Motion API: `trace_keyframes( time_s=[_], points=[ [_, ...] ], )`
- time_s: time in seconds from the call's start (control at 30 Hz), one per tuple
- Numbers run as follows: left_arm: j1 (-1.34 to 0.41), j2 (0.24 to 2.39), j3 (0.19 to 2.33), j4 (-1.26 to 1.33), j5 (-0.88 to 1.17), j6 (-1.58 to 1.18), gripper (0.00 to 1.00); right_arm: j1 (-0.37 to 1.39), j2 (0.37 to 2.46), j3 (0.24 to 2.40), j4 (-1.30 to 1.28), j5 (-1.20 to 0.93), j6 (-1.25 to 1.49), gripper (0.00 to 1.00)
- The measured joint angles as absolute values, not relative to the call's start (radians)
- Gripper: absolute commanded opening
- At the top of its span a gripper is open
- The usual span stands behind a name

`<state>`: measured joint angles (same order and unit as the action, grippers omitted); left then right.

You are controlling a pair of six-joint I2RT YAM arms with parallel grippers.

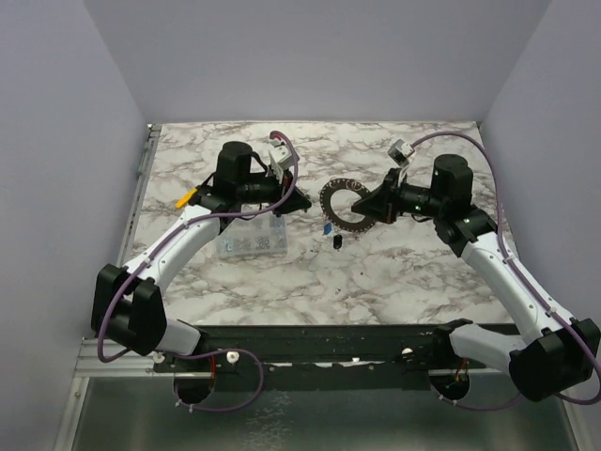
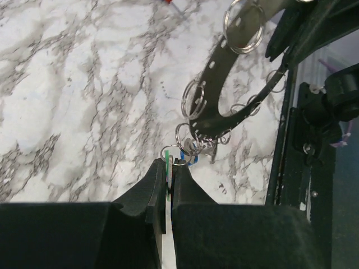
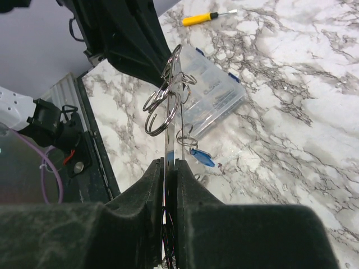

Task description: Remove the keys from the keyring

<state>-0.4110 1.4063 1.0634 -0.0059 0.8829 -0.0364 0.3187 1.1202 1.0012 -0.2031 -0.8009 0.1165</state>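
The keyring [image 1: 342, 201], a flat grey ring hung with small split rings, is held up on edge between the two arms. My right gripper [image 1: 362, 212] is shut on its right side; in the right wrist view the plate [image 3: 170, 134] runs edge-on between the jaws [image 3: 170, 162]. My left gripper [image 2: 170, 163] is shut on the green-headed key [image 2: 168, 158], which hangs by a split ring from the keyring's lower edge [image 2: 224, 84]. A blue-headed key [image 3: 202, 158] dangles just beside it [image 1: 326, 228]. The left gripper [image 1: 302, 203] sits just left of the ring.
A clear compartment box [image 1: 252, 241] lies on the marble table [image 1: 394, 272] under the left arm, also in the right wrist view [image 3: 216, 92]. A yellow-handled screwdriver [image 1: 185, 199] lies at the far left. A small dark object [image 1: 335, 242] shows below the ring.
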Motion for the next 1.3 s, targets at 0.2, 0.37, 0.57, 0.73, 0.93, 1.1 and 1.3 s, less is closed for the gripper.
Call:
trace_keyframes(
  time_s=[0.2,0.37,0.57,0.73,0.93,1.1,1.3],
  points=[
    [-0.454,1.403,1.243,-0.38,0.704,0.222,0.0,0.316,1.12,0.913,-0.092,-0.863,0.138,0.36],
    [-0.506,1.404,1.356,-0.56,0.584,0.397,0.0,0.305,1.106,0.856,-0.068,-0.878,0.132,0.65],
    [-0.597,1.432,1.453,-0.72,0.487,0.554,0.0,0.294,1.054,0.839,-0.084,-0.893,0.084,0.78],
    [-0.673,1.448,1.512,-0.777,0.435,0.683,0.0,0.293,1.024,0.848,-0.142,-0.896,0.006,0.84],
    [-0.763,1.446,1.505,-0.838,0.331,0.912,0.0,0.293,0.997,0.893,-0.252,-0.907,-0.132,0.87],
    [-0.861,1.429,1.475,-0.855,0.237,1.08,0.0,0.293,0.968,0.912,-0.294,-0.921,-0.196,1.0],
    [-0.951,1.372,1.417,-0.856,0.138,1.205,0.0,0.293,0.964,0.904,-0.29,-0.924,-0.222,0.91]
  ],
)
